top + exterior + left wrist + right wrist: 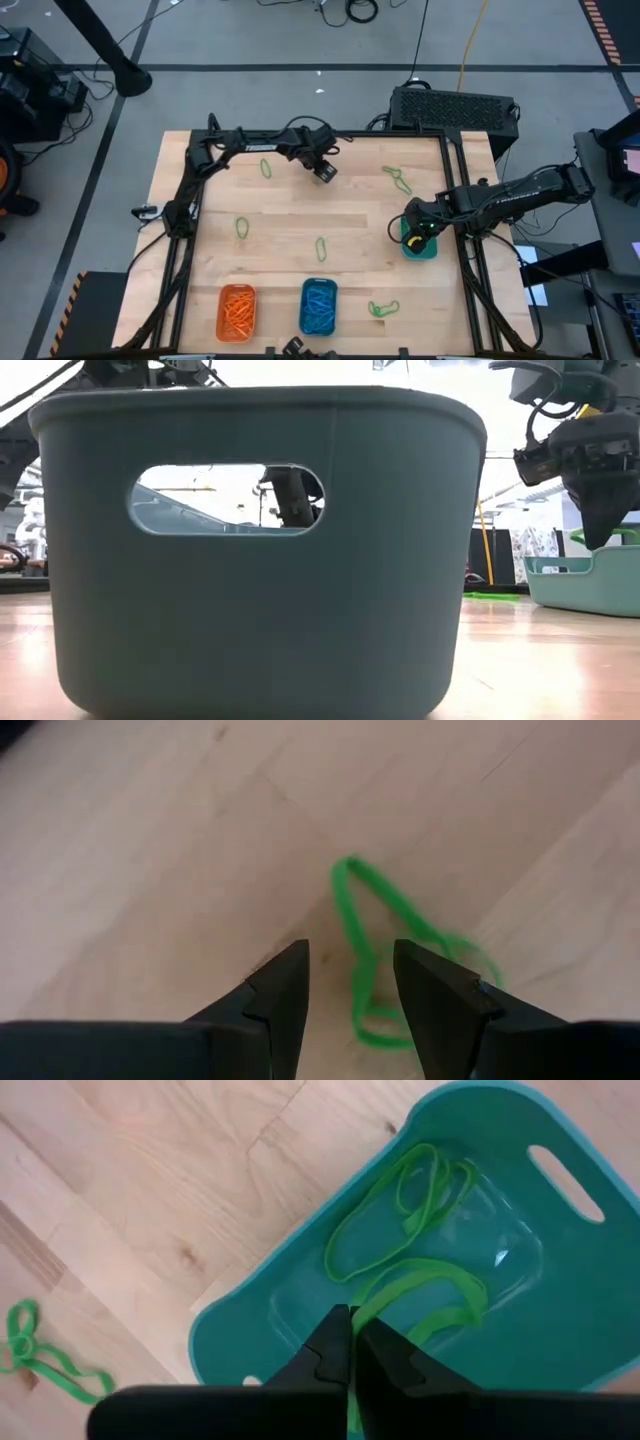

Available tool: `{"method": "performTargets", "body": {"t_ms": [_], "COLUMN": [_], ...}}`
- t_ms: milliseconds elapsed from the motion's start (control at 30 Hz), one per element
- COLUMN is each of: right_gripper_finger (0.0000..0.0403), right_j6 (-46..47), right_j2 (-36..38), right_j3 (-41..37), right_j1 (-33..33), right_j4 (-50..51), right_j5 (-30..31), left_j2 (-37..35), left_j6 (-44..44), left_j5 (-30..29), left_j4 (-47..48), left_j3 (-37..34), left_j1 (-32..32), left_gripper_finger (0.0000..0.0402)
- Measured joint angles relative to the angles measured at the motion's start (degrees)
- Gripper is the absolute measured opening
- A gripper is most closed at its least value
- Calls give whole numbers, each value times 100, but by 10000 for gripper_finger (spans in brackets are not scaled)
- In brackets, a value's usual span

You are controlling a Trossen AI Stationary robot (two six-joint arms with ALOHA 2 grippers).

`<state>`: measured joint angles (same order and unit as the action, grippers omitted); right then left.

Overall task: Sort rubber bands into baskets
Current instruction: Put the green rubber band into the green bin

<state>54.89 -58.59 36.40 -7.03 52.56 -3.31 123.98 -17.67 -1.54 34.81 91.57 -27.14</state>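
Note:
My left gripper [323, 170] hangs open over the far middle of the table. In the left wrist view its fingers [350, 975] stand on either side of a green rubber band [362, 920] lying flat on the wood. My right gripper [420, 228] is shut over the teal basket [428, 250] at the right edge, with a green rubber band [420, 1290] at its fingertips [352, 1320]. Another green band [400, 1205] lies on that basket's floor. The orange basket [238, 310] and the blue basket [318, 305] stand at the near edge, with bands of their own colour inside. My right gripper pinches a green rubber band by one end of its loop [368, 1308] between its two shut fingertips, coming from above and pointing steeply down. The rest of the loop [450, 1295] droops slack into the teal basket, onto or just above its floor.
Loose green bands lie on the wood at the far left [267, 167], far right [398, 178], middle left [241, 228], middle [321, 248] and near right [383, 308]. In the low view a basket wall [260, 560] fills the foreground. A black box [452, 108] sits behind the table.

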Motion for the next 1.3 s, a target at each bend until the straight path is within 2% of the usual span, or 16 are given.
{"method": "performTargets", "body": {"t_ms": [167, 500, 633, 800, 933, 1033, 1300], "right_gripper_finger": [24, 107, 128, 137, 137, 137, 137], "right_j6": [195, 9, -5, -11, -94, -149, -161], "right_j2": [-2, -2, -2, -2, 0, 0, 0], "right_j3": [0, 246, 462, 795, 988, 1014, 1014], "right_j1": [0, 7, 9, 7, 7, 7, 7], "right_j4": [-13, 229, 402, 402, 286, 103, -324], "right_j5": [-2, 0, 0, 7, 33, 31, -4], "left_j2": [104, 90, 91, 123, 123, 120, -117], "left_j6": [25, 2, 1, 0, 6, 112, 352], "left_j5": [11, 161, 167, 22, -179, -121, -39], "left_j4": [108, 171, 206, 243, 284, 255, 467], "left_j3": [112, 133, 133, 131, 131, 131, 127], "left_j1": [-60, -96, -98, -106, -107, -113, -50], "left_gripper_finger": [154, 154, 148, 106, 55, 13, 3]}}
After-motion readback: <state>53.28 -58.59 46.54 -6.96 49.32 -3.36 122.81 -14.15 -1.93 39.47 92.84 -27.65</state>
